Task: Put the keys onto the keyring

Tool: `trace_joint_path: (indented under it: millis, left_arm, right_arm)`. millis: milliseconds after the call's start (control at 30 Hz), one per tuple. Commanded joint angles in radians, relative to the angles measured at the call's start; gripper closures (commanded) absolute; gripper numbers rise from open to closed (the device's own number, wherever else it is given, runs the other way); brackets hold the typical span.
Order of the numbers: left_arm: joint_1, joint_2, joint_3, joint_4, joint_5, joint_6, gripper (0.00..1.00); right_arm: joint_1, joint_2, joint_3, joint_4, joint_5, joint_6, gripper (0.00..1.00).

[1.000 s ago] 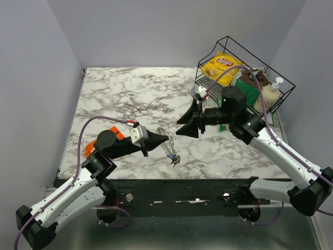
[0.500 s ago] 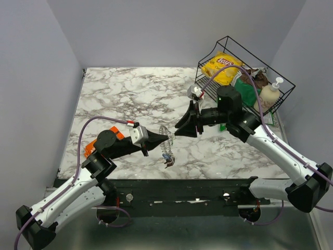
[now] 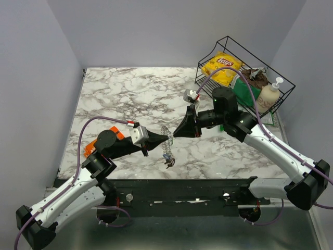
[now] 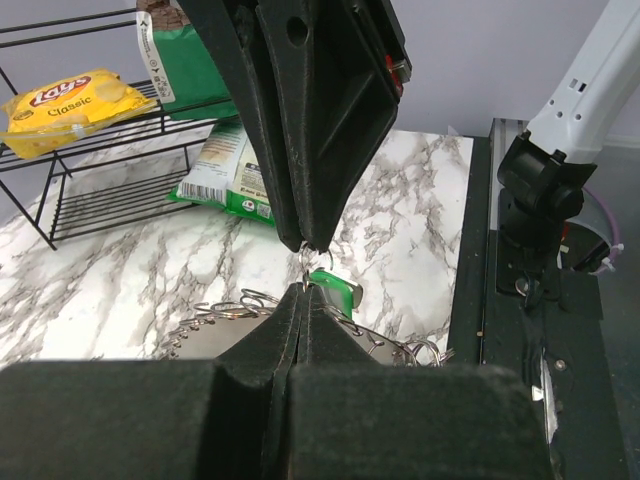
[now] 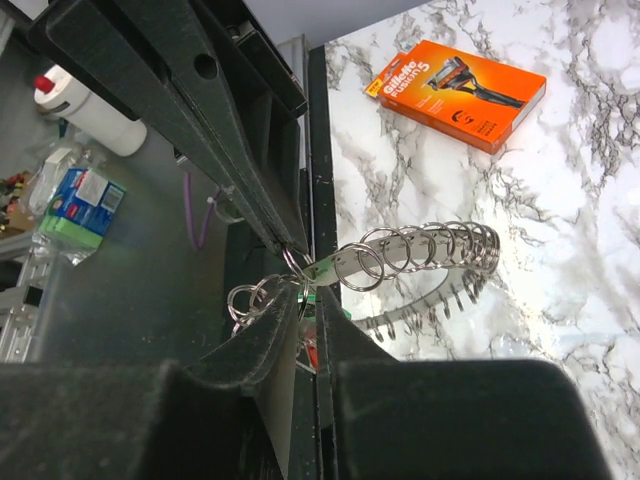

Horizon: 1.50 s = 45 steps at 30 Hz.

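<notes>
- Keyring (image 3: 166, 148) hangs above the counter (image 3: 130, 96), near its front edge and about midway across. It is held by the left end effector (image 3: 167, 138).
- Left end effector: the fingers are pressed flat together at the tip, clamped on the top of the keyring. The rest of the loop droops below them.
- Right wrist view: the keyring (image 5: 420, 248) shows as a curved row of many small linked silver rings. The other side of its loop shows beneath.
- Right end effector (image 3: 176, 134) points at the left one, and the 2 tips are almost touching.
- Its fingers are drawn together with no real gap. A small silver ring sits right at their tip, but I cannot tell whether they pinch it or only touch it.
- Green key (image 4: 337, 291) hangs just under that small ring, right beside the left fingertips.
- Small dark cluster (image 3: 169, 162) dangles at the keyring's lower end, just over the counter. Part of it is blue.
- Orange razor box (image 5: 460, 82) lies flat on the counter, to the left and well apart from the keyring.
- Black wire basket (image 3: 228, 38) stands at the far right corner. It holds a yellow chip bag (image 3: 222, 66) and a pump bottle (image 3: 269, 94).
</notes>
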Motion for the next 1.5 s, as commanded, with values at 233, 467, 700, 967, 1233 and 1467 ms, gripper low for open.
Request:
trace_joint_path:
  millis: [233,467,700,967,1233,1467]
  left_arm:
    - [-0.003,-0.015,0.012,0.049,-0.030,0.008,1.00]
    - [-0.003,-0.011,0.015,0.056,-0.036,0.009,1.00]
    - [-0.003,-0.009,0.018,0.078,-0.029,0.005,1.00]
    - [-0.003,-0.004,0.020,0.096,-0.007,-0.014,1.00]
    - [-0.003,0.002,0.026,0.109,0.009,-0.028,1.00]
    - [-0.004,0.014,0.029,0.115,0.020,-0.035,1.00]
  right_arm:
    - [0.005,-0.012,-0.002,-0.017,-0.040,-0.018,0.97]
    - [0.005,-0.012,-0.016,-0.017,-0.038,-0.028,0.99]
    - [0.007,-0.003,-0.033,-0.017,-0.032,-0.036,0.99]
    - [0.004,0.022,-0.039,-0.014,-0.026,-0.042,0.99]
    - [0.005,0.045,-0.041,0.005,-0.032,-0.045,0.99]
    - [0.005,0.049,-0.037,0.023,-0.035,-0.034,0.99]
